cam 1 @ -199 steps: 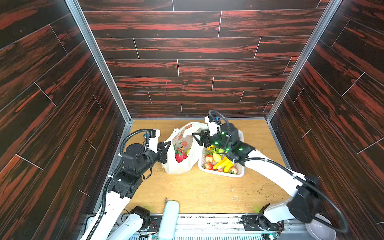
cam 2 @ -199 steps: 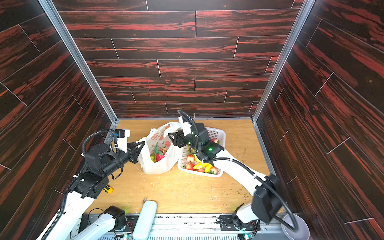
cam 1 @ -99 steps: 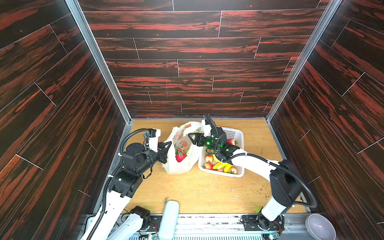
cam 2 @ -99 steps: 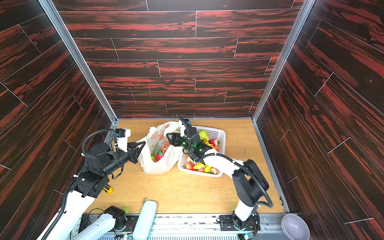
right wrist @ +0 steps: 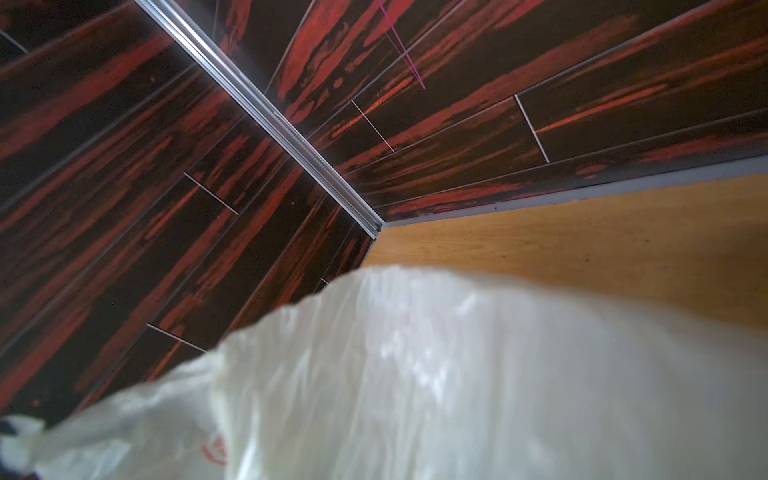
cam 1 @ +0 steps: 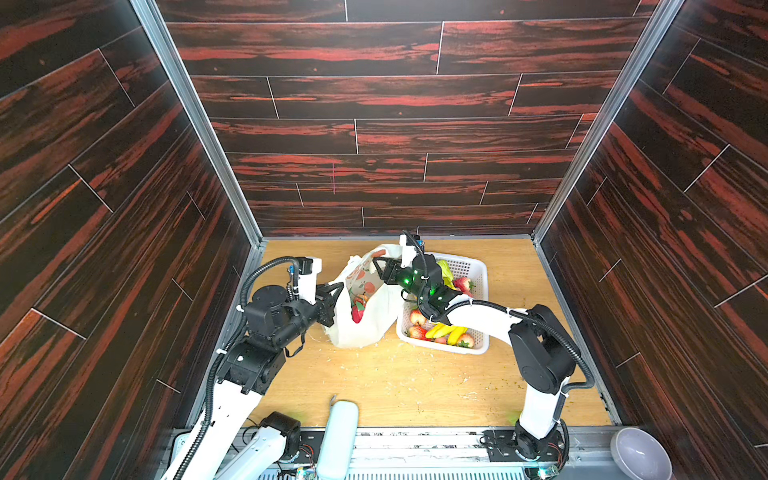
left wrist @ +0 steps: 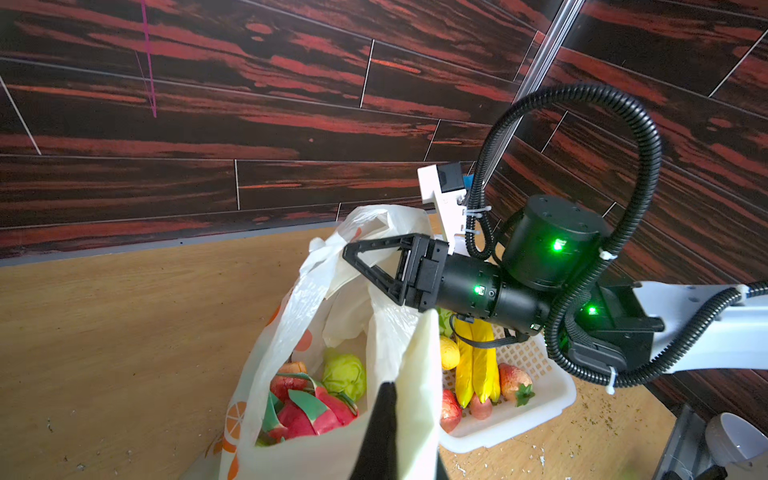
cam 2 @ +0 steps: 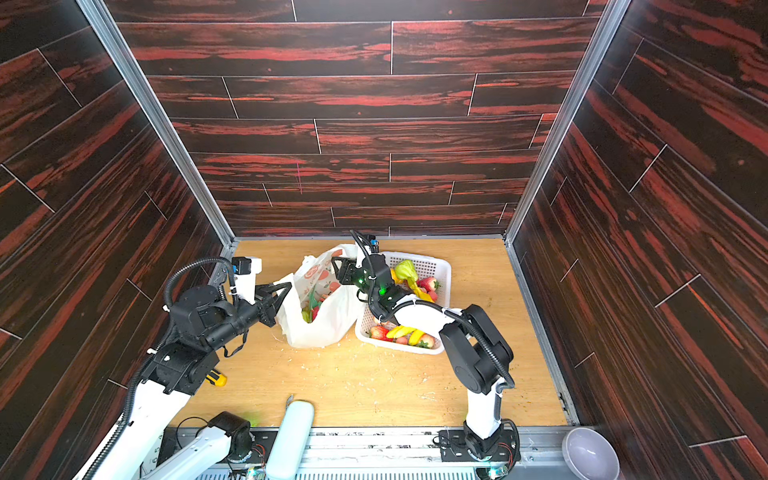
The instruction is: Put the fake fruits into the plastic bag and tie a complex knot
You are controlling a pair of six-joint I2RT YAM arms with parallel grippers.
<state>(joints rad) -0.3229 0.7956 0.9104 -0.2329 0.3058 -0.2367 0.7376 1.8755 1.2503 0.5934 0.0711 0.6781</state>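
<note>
Both top views are bright and sharp, the table [cam 1: 415, 382] evenly lit with faint shadows; the dark walls [cam 1: 374, 95] splay toward the frame edges. In the right wrist view the bag [right wrist: 457, 374] is blurred and washed pale, with white glare patches. The left wrist view is crisp.

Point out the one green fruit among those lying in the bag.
The round yellow-green fruit in the plastic bag, right beside the dragon fruit. The others visible in there are pink or red; it alone is green all over.
</note>
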